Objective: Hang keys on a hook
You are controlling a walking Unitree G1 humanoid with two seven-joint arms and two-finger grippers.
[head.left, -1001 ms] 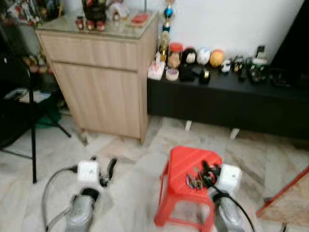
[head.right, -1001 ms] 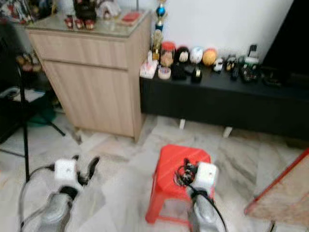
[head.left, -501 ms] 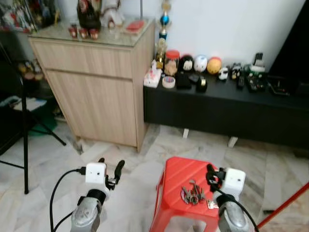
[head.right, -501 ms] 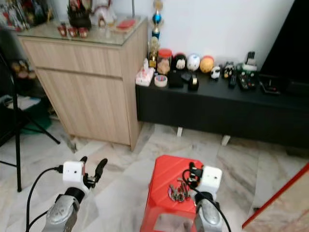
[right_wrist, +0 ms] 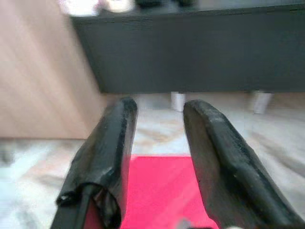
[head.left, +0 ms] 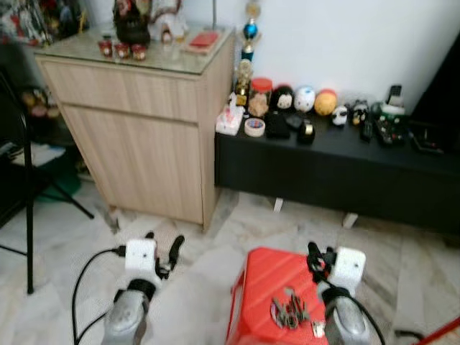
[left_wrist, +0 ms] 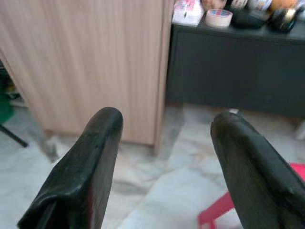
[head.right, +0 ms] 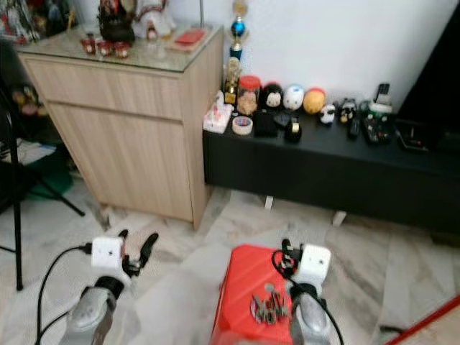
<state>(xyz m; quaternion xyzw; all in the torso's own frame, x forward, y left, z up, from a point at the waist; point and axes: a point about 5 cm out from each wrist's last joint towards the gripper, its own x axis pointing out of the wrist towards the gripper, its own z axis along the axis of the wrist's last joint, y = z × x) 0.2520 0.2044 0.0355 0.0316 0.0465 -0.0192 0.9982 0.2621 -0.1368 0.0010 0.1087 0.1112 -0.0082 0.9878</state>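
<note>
**Keys lie loose on the red stool**

The keys [head.left: 289,310] are a small dark metal bunch with several blades fanned out, lying on the near part of the red stool [head.left: 262,280] top. The right gripper [head.left: 320,260] hovers just right of them, fingers [right_wrist: 107,162] released with a gap between them, holding nothing. The left gripper [head.left: 164,253] hangs over bare marble floor [head.left: 194,287], fingers [left_wrist: 88,167] spread wide. Open floor lies between the stool, the wooden cabinet [head.left: 144,129] at far left and the black low surface [head.left: 338,162] at far right.
</note>
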